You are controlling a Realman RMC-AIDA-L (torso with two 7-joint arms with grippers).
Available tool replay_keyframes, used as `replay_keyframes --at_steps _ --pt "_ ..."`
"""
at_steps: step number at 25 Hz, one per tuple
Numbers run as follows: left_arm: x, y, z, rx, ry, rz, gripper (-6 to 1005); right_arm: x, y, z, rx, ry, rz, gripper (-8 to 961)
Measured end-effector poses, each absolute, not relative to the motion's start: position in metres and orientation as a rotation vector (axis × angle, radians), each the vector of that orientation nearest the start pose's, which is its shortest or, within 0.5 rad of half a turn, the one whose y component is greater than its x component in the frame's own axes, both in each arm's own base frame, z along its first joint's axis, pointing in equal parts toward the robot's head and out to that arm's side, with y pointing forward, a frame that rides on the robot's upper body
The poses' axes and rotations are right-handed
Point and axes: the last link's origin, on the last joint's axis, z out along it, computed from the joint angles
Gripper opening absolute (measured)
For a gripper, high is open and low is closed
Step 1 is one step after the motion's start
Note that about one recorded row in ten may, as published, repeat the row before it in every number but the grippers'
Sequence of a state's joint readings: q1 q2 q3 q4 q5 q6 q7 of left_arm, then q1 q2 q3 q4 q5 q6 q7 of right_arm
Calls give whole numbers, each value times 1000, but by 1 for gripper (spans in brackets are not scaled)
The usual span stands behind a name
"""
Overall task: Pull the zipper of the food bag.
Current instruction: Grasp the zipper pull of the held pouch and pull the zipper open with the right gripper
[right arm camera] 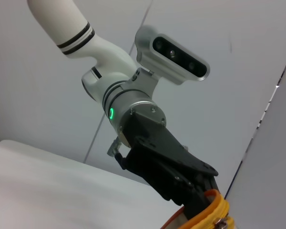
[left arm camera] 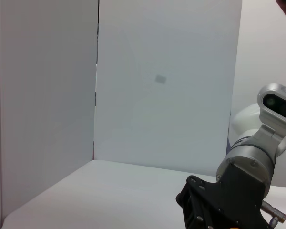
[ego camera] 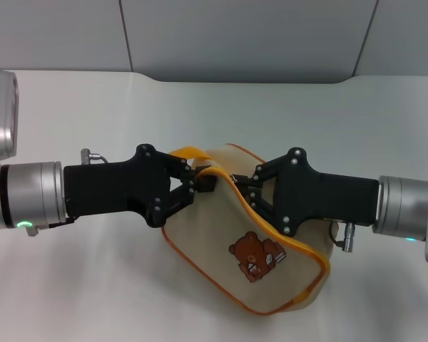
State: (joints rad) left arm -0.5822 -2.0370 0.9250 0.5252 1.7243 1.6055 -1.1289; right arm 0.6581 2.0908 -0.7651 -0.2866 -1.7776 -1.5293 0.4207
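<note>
The boxy cream canvas food bag (ego camera: 253, 267), edged in orange piping and printed with a small brown bear (ego camera: 255, 256), is laid on the white table (ego camera: 93, 285). The black left gripper (ego camera: 197, 183) is closed on its orange-yellow zip edge (ego camera: 185, 153). The black right gripper (ego camera: 241, 187) is pinched at the orange-yellow zip track; the metal zipper tab itself shows at the jaw tips.

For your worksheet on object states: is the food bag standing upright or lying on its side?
Lying on its side: the food bag rests flat on the table, its bear print facing up.
</note>
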Motion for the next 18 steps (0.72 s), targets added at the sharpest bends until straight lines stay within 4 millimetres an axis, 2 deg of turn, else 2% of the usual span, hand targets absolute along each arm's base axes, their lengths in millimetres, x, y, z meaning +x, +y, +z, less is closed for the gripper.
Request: replay_keyframes --at_steps 18 --pt "-226 329 -15 -2818 -233 -894 58 215 327 -60 -2581 -395 861 23"
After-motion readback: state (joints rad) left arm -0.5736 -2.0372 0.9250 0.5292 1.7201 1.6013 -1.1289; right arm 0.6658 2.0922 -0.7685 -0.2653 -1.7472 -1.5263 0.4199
